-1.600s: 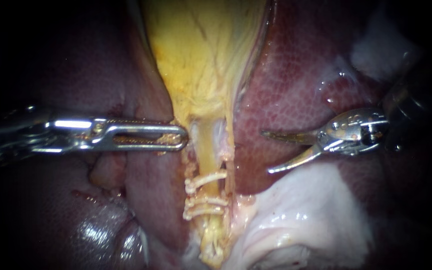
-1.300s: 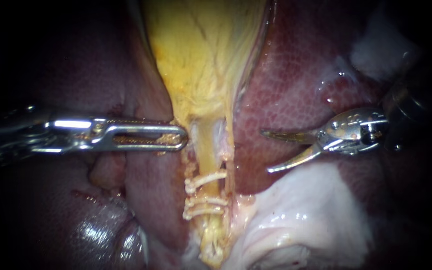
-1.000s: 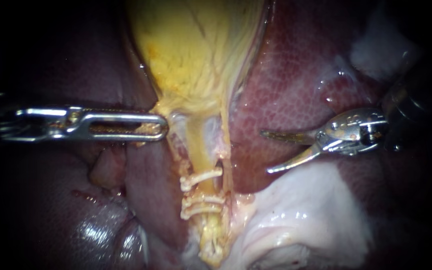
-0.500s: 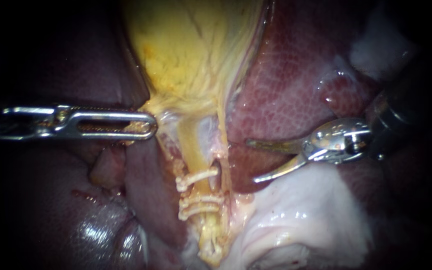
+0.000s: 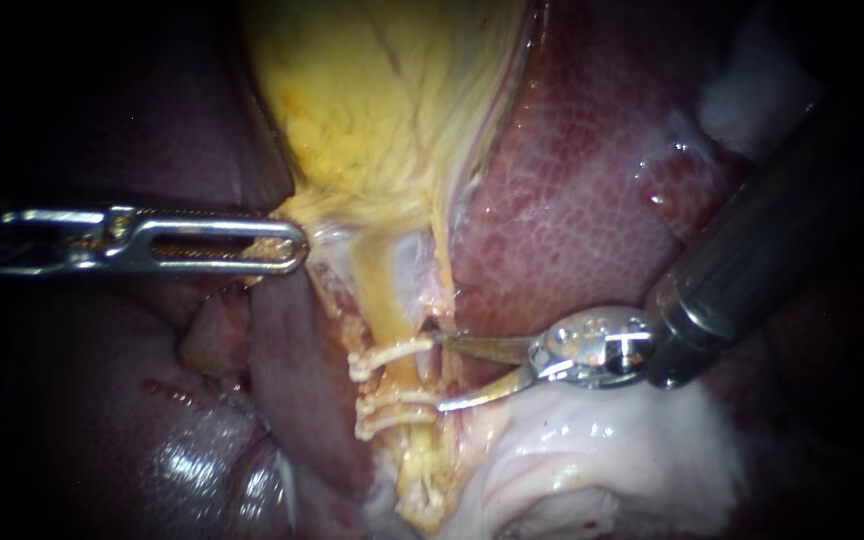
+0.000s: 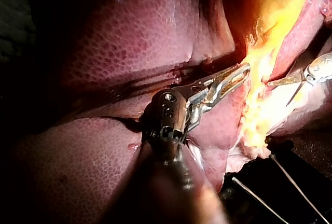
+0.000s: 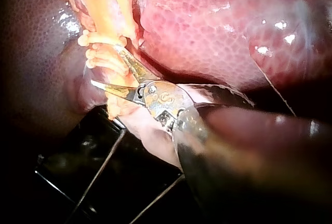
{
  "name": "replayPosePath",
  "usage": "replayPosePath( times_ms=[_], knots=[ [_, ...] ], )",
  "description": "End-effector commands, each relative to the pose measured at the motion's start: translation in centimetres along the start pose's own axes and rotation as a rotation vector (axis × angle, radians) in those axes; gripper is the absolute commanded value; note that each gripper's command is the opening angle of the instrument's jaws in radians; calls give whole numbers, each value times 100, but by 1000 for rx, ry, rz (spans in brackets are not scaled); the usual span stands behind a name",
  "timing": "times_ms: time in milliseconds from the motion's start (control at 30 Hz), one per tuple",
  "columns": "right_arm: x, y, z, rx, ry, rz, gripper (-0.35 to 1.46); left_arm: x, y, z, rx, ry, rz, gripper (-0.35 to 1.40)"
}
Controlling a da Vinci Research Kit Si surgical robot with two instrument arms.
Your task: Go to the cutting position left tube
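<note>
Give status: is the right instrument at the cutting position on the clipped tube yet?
Done: the left instrument holds the yellow gallbladder at its neck, jaws shut on it, and white clips sit on the pale yellow tube. In hand: the right instrument, jaws open, has its tips beside the clips. Left: slide the jaws around the tube between upper and lower clips; it is not between them yet.

The left instrument (image 5: 290, 244) is silver metal; its long narrow jaws have a slot and fine teeth. The right instrument (image 5: 437, 371) has two thin curved blades, a round silver joint (image 5: 592, 350) with small screws, and a dark grey shaft (image 5: 747, 245).
</note>
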State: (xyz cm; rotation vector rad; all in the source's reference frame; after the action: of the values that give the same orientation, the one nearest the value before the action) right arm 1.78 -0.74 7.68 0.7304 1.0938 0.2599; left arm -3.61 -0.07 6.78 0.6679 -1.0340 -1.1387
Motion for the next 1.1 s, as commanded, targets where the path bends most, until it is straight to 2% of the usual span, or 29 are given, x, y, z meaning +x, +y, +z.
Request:
replayPosePath(
  times_ms=[33, 167, 400, 900, 1000, 1100],
  knots=[
    [-4, 1, 0, 5, -7, 0, 143, 0, 0, 0, 0, 0, 0, -35],
    [-15, 3, 7, 14, -21, 18, 143, 0, -1, -1, 1, 0, 0, -35],
    [-21, 11, 20, 30, -26, 25, 143, 0, -2, -2, 0, 0, 0, -35],
    [-14, 26, 37, 17, -22, 48, 143, 0, -5, -2, -2, -1, -1, -35],
    [-12, 27, 40, 41, -18, 58, 143, 0, -5, -1, -2, -1, -1, -35],
    [-11, 26, 42, 83, 6, 80, 143, 0, -4, -1, -1, -1, -1, -35]
  ],
)
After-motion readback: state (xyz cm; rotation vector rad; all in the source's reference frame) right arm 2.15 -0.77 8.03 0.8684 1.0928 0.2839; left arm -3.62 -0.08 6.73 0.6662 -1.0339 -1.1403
